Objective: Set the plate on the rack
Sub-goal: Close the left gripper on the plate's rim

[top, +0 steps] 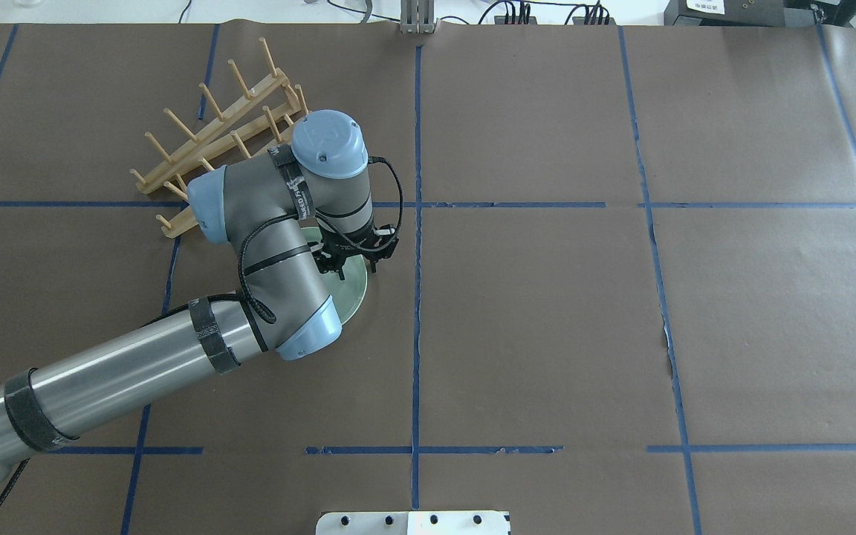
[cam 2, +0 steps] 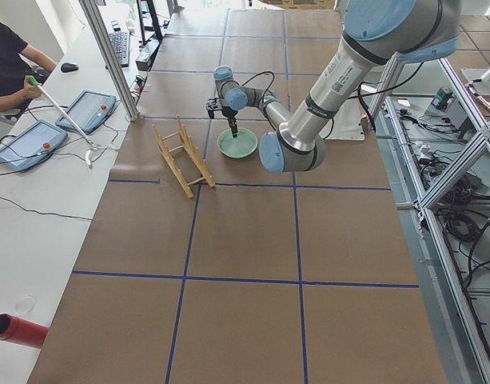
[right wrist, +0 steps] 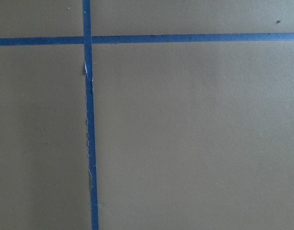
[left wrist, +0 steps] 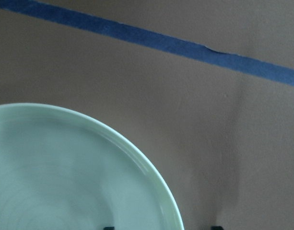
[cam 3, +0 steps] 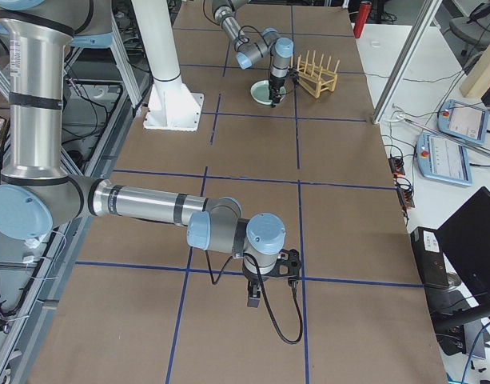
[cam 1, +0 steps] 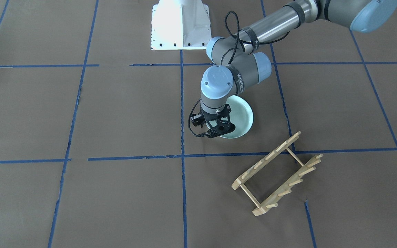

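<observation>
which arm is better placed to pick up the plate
Left: the left pincer sits open over the rim of the plate, near the rack; the right pincer hangs far down the table.

plate [left wrist: 65, 177]: smooth, faintly glossy, maybe ceramic | rack [cam 1: 246, 176]: pale bare wood | table [cam 1: 122, 110]: matt brown paper

Overhead and front views face each other, steeply down, sharing the plate [top: 354, 286] and rack [top: 212, 128]; side views look along the table [cam 2: 245, 240]; wrist cameras sit close.
</observation>
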### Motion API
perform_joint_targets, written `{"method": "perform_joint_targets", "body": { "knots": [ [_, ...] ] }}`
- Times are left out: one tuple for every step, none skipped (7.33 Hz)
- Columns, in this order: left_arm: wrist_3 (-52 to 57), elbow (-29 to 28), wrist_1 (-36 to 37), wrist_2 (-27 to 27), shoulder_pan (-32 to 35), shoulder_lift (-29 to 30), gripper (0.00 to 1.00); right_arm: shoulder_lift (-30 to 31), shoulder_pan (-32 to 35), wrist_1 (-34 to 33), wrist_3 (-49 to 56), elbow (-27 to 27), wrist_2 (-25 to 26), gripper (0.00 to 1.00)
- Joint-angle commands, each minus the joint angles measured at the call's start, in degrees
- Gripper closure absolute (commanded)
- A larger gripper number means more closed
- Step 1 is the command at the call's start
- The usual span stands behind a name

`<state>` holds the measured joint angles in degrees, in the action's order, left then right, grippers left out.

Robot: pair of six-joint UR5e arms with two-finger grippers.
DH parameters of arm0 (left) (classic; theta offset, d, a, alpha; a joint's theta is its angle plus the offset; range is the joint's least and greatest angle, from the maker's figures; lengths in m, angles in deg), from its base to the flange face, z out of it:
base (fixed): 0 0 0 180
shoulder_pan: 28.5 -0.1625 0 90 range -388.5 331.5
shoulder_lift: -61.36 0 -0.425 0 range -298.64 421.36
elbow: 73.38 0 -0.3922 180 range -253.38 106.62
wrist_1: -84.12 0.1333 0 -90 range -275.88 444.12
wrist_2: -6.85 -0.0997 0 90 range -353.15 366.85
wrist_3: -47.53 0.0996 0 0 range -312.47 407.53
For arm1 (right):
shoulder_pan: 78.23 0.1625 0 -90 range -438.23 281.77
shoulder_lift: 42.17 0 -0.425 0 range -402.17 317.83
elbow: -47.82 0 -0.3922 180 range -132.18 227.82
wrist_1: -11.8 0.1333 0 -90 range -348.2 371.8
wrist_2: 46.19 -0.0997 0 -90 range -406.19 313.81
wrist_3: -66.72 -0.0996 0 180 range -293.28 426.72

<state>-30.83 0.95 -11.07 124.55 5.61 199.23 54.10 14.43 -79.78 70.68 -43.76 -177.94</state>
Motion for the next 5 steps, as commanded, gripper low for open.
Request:
{"method": "perform_joint_targets", "body": {
  "knots": [
    [-0.03, 0.20, 0.01, -0.01, -0.01, -0.14, 1.00, 0.06, 0.06, 0.00, 0.00, 0.00, 0.00, 0.00],
    [-0.03, 0.29, 0.10, -0.01, -0.01, -0.14, 1.00, -0.03, 0.06, 0.00, 0.00, 0.00, 0.00, 0.00],
    [-0.38, 0.55, 0.18, 0.08, 0.08, 0.03, 1.00, -0.03, 0.06, 0.00, 0.00, 0.00, 0.00, 0.00],
    [-0.65, 1.42, 0.36, 0.16, 0.34, 0.03, 1.00, -0.03, 0.06, 0.00, 0.00, 0.00, 0.00, 0.00],
    [-0.65, 4.56, 0.62, 0.25, 1.74, -0.06, 1.00, -0.03, -0.02, 0.00, 0.00, 0.00, 0.00, 0.00]
  ]
}}
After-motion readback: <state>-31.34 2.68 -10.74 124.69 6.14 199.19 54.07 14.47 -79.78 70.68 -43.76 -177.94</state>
